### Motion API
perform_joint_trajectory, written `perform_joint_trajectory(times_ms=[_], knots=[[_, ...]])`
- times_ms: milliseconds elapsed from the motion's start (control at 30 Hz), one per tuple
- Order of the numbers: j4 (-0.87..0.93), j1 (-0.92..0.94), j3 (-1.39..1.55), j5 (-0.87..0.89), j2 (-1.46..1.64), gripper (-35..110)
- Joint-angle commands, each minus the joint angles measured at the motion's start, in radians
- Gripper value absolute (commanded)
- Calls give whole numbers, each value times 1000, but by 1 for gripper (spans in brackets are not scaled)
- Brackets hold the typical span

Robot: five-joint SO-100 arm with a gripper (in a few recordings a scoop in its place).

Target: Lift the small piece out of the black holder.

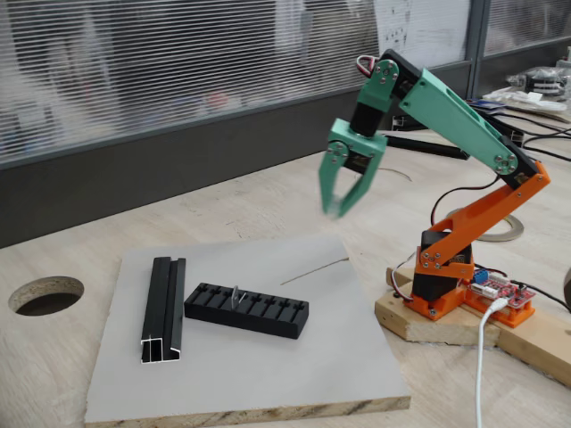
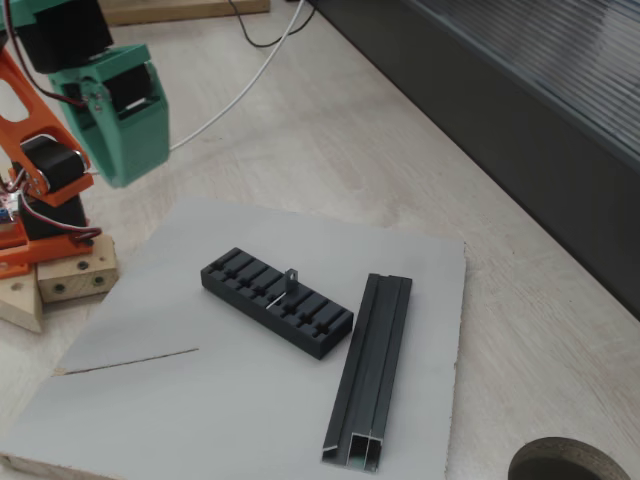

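Starting at the left of a fixed view, a round hole [image 1: 46,295] cuts through the wooden table [image 1: 268,201], just off the 9 o'clock edge of the grey board [image 1: 268,366]. Next on the board, the black grooved rail [image 1: 164,308] lies lengthwise, its silvery cut end toward the board's 6 o'clock edge, with a strip of bare board on its left. Just beside it, not touching, sits the black holder [image 1: 247,310], slots crosswise. The small piece [image 1: 236,297] stands up out of 1 slot about a third of the way along from the holder's left end; in the other fixed view it [image 2: 288,282] rises near the middle of the holder [image 2: 277,300], with the rail [image 2: 371,368] to the right. Past the holder, toward 2 o'clock, a thin straight crack runs alone in the open board. The board's lower right is bare out to its edge.

Further right and high above, the green gripper [image 1: 340,207] hangs in the air beyond the board's 12 o'clock edge, fingers closed and pinching nothing, well apart from the holder. At the far right, the orange arm base [image 1: 446,276] is on a wooden block [image 1: 419,319] off the board's 3 o'clock side.
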Motion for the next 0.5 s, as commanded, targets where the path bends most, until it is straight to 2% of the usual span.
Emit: perform_joint_trajectory(times_ms=[0, 133, 333, 467], knots=[[-175, -74, 6, 8, 6, 8], [-244, -135, 6, 97, -67, 8], [-249, -284, -8, 273, -253, 8], [-252, -357, -11, 316, -342, 8]])
